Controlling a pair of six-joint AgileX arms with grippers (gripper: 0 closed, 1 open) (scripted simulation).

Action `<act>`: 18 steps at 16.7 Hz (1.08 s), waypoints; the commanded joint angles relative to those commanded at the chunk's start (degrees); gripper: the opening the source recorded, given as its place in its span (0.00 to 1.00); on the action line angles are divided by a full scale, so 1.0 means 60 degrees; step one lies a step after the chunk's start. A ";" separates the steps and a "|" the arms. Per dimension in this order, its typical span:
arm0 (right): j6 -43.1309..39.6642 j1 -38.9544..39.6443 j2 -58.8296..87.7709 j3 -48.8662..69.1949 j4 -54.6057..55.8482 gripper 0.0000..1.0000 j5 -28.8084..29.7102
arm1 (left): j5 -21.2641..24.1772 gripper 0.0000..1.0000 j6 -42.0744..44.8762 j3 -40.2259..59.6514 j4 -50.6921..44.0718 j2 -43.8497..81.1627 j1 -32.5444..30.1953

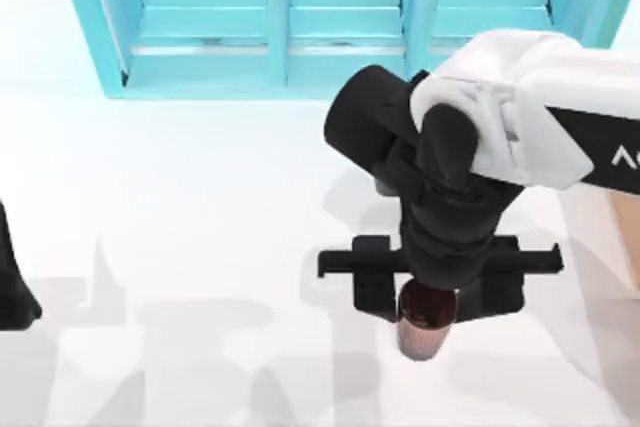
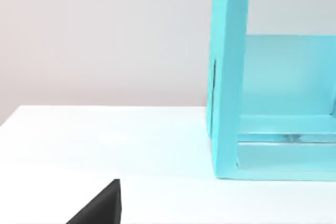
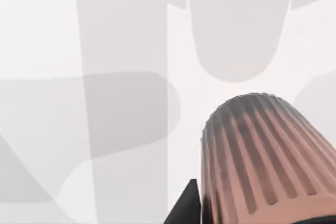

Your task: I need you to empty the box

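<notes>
While my right gripper (image 1: pixel 428 297) hangs over the near part of the white surface (image 1: pixel 180 207), right of centre, a ribbed brown cup (image 1: pixel 424 327) sits between its black fingers (image 1: pixel 374 287), and the jaws look closed on it. In the right wrist view the ribbed cup (image 3: pixel 262 156) stands out above the white surface, with a black fingertip (image 3: pixel 186 208) just beside it. My left arm (image 1: pixel 12 287) is parked at the left edge of the surface; I cannot tell how its jaws stand. Further right, a tan sliver of the box (image 1: pixel 615 237) shows at the right edge, partly under my right arm. Farthest back, the turquoise shelf unit (image 1: pixel 330 37) stands along the far side, and its end wall (image 2: pixel 228 77) appears in the left wrist view.
</notes>
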 joint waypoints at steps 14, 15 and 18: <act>0.0049 0.0068 0.0437 -0.1042 0.1495 0.08 0.0012 | 0.0000 1.00 0.0000 0.0000 0.0000 0.0000 0.0000; 0.0049 0.0068 0.0437 -0.1042 0.1495 0.15 0.0012 | 0.0000 1.00 0.0000 0.0000 0.0000 0.0000 0.0000; 0.0049 0.0068 0.0437 -0.1042 0.1495 0.38 0.0012 | 0.0000 1.00 0.0000 0.0000 0.0000 0.0000 0.0000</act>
